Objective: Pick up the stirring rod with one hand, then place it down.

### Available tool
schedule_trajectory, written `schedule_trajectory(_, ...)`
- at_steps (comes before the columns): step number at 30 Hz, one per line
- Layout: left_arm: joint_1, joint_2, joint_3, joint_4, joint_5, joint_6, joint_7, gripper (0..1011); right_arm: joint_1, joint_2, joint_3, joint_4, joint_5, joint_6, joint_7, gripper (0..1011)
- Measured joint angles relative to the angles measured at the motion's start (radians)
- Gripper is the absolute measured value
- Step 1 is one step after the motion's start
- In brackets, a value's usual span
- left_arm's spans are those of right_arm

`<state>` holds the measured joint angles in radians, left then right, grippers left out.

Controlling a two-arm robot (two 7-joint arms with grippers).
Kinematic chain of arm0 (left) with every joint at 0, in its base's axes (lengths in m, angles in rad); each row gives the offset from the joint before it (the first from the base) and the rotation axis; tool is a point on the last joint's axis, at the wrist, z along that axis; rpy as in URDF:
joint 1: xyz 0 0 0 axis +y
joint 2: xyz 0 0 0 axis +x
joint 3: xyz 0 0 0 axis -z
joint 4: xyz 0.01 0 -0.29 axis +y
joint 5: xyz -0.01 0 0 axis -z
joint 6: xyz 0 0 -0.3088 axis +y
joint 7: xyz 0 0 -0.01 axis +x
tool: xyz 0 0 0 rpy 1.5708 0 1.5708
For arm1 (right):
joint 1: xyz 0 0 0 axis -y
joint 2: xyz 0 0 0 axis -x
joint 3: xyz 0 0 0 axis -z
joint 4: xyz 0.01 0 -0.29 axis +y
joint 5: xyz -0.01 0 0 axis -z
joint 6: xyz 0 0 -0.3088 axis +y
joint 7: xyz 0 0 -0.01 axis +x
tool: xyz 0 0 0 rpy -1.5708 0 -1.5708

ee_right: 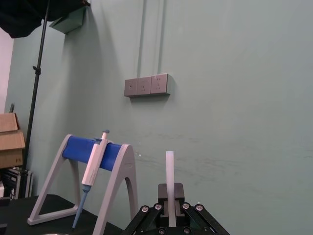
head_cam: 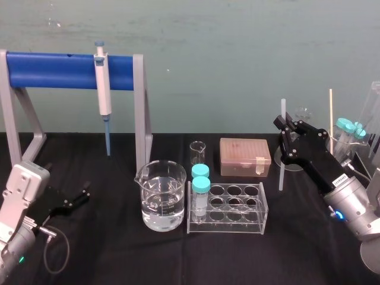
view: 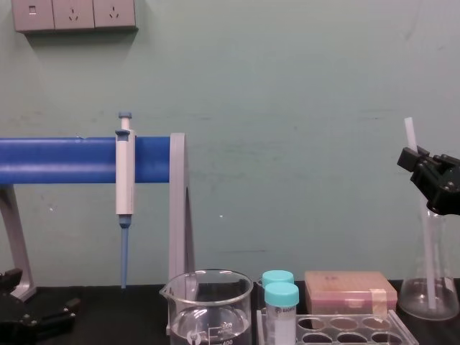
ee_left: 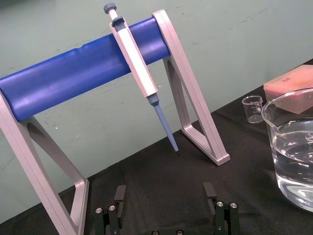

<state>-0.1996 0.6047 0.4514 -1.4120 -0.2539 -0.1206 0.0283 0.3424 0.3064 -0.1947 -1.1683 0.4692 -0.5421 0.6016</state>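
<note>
at about 8 o'clock on the table, the left gripper [head_cam: 72, 200] rests low on the black cloth, parked, with its two fingers [ee_left: 120, 193] spread apart and nothing between them. past it the grey pipette [head_cam: 103, 89] hangs on the blue stand [head_cam: 53, 62]. then come the beaker of water [head_cam: 160, 196], the clear tube rack [head_cam: 262, 209] and the pink box [head_cam: 244, 155].

at about 3 o'clock the right gripper [head_cam: 284, 141] is clamped on the stirring rod [head_cam: 281, 175], gripping it in its upper part. the rod's long axis runs 12 to 6, close to upright, and its lower end reaches down beside the box. i cannot tell whether that tip touches the cloth. in the chest view the rod's lower length crosses the glass flask [view: 431, 295].

the pick-up looks done. the rod sits inside the right gripper's own grip, well apart from the left one, so putting it down falls to the right arm. the free cloth lies toward 6 o'clock of the gripper. an upright rod would topple on release, so it probably needs tilting flat first.
</note>
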Motion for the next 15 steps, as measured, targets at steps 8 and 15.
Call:
schedule_trajectory(8,0.000,0.000,0.000,0.000,0.000,0.000,0.000,1000,0.000,0.000,0.001,0.000,0.000,0.001,0.001,70)
schedule_trajectory(15,0.000,0.000,0.000,0.000,0.000,0.000,0.000,1000,-0.004,-0.003,0.002,-0.008,0.002,0.015,0.023,70)
